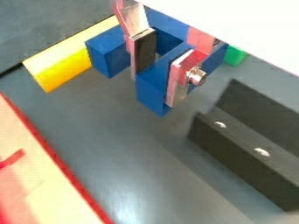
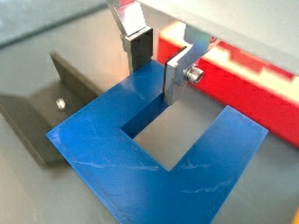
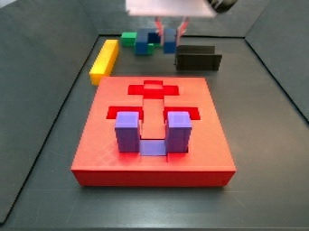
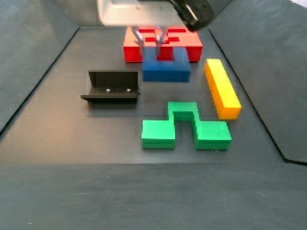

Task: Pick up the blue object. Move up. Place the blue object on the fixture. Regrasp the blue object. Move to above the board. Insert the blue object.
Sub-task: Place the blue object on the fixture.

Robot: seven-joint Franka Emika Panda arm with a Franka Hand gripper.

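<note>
- Spreading under everything is the dark grey bench [image 3: 259, 135], with raised walls around it.
- Next in size, the board [image 3: 108, 153] is a flat red slab; in a side view a purple U-shaped block [image 3: 152, 132] stands in a recess near one of its ends.
- A green block [image 4: 182, 128] lies flat on the bench, well apart from the board.
- A long yellow bar [image 4: 222, 86] lies just beside the green block.
- The fixture [image 4: 111, 88], black and L-profiled, stands on the bench near the blue object, not touching it.
- The blue object [image 4: 166, 68] is held above the bench between the fixture and the yellow bar, just in front of the board.
- The gripper [image 1: 159, 59] is at the blue object, its fingers [image 2: 139, 45] straddling one prong. The pads look close against the prong and are clenched on it.
</note>
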